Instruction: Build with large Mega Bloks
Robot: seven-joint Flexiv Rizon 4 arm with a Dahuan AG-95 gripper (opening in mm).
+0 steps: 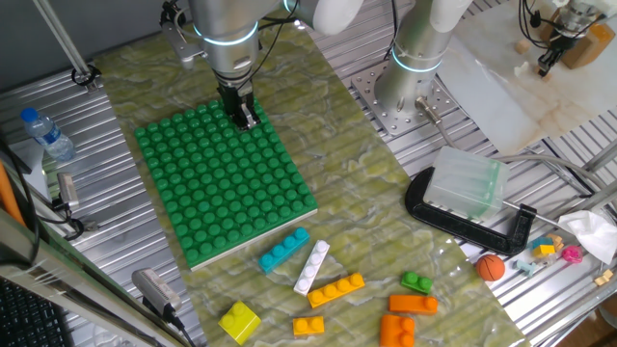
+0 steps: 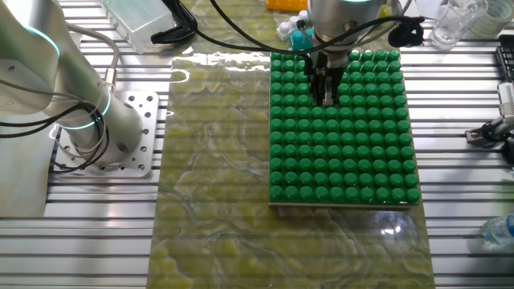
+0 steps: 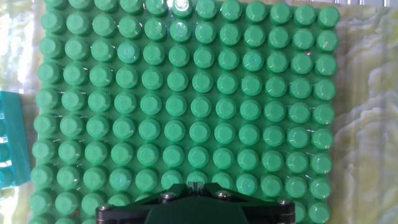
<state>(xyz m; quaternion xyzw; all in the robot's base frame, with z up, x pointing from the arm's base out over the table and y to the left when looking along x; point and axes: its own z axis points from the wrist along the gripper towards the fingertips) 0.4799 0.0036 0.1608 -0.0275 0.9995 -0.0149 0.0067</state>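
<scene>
A large green studded baseplate [image 1: 227,183] lies on the mat. My gripper [image 1: 247,118] hangs high above its middle, fingers together and shut with nothing between them; the other fixed view shows the gripper [image 2: 324,96] over the plate's studs. In the hand view the fingertips [image 3: 194,184] meet over the plate's rows. Loose Mega Bloks lie in front of the plate: a teal one [image 1: 284,249], a white one [image 1: 311,267], a long orange one [image 1: 336,289], a yellow one [image 1: 239,321], a green one [image 1: 417,282] and more orange ones [image 1: 413,305]. The teal brick's edge [image 3: 12,140] shows left of the plate.
A clear plastic box [image 1: 466,183] sits in a black clamp [image 1: 521,229] at the right, with a small orange ball [image 1: 491,267] beside it. A water bottle [image 1: 46,133] lies left of the mat. A second arm's base [image 1: 416,67] stands behind.
</scene>
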